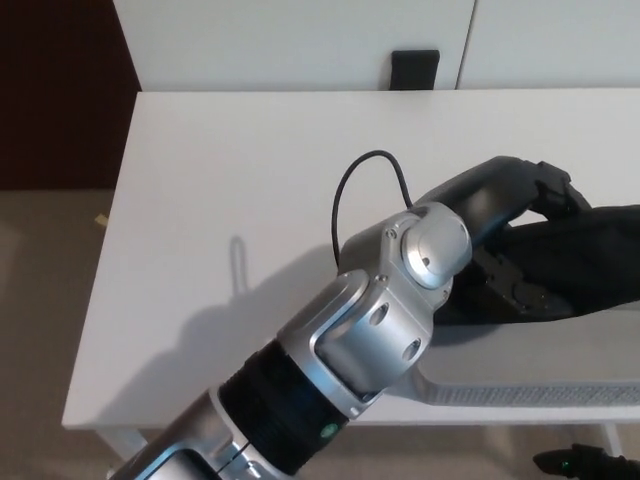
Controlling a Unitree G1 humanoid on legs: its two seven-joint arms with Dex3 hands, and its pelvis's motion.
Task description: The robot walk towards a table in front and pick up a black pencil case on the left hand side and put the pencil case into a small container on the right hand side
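Head view, single frame.

Nearest: left forearm (290, 400) enters from bottom left and runs diagonally up and right across the counter (230, 180). Silver wrist joint (435, 250) sits about mid-frame, with a thin black cable (345, 190) looping above it.

Bottom right corner: dark part with a green light (580, 462), probably the right arm. Right hand itself not made out.

Next out: container (530, 393). Only its pale, mesh-textured near rim shows, curving along the right part of the counter's front edge and cut by the frame.

Beyond the rim: left hand (520, 215), reaching rightward. Fingers (555, 188) curl over the near end of the case (595, 255). Reads as closed on it, though black on black blurs the contact line.

Case position: far right of frame, directly right of the hand, behind or above the container's near rim. Cannot tell whether it hangs over the container or already rests inside. Long axis runs roughly left to right, in line with the reach, and its far end is cut by the frame.

Judgement: transfer is in its late phase, release not yet done. Key relation: case sits on the container side of the rim, so the next move is down, not sideways. The left hand is the only one near.

Far: block (415, 68) at the counter's back edge. Rest of the counter shows nothing else.
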